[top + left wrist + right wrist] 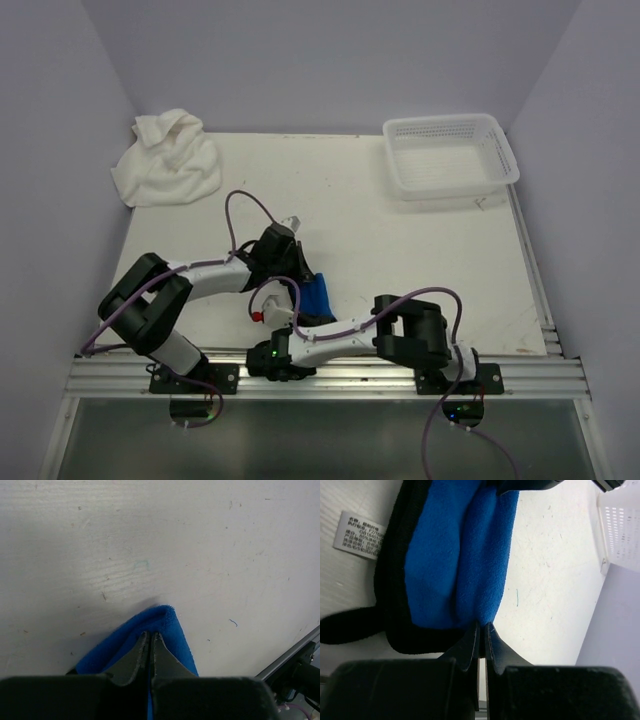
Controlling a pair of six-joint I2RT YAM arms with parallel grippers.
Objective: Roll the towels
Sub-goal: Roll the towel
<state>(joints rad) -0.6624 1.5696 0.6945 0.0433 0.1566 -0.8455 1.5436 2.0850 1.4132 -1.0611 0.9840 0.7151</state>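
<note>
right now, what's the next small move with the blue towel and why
Probably lift the pinched edge slightly and turn it over onto the rest of the blue towel to begin the roll. Both sets of jaws are shut on that towel, and it lies folded on the table, not yet rolled up.

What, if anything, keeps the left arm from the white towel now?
Likely yes: nothing stands between it and the white towel in the far left corner. But the left gripper is shut on the blue towel, so it must release first.
</note>
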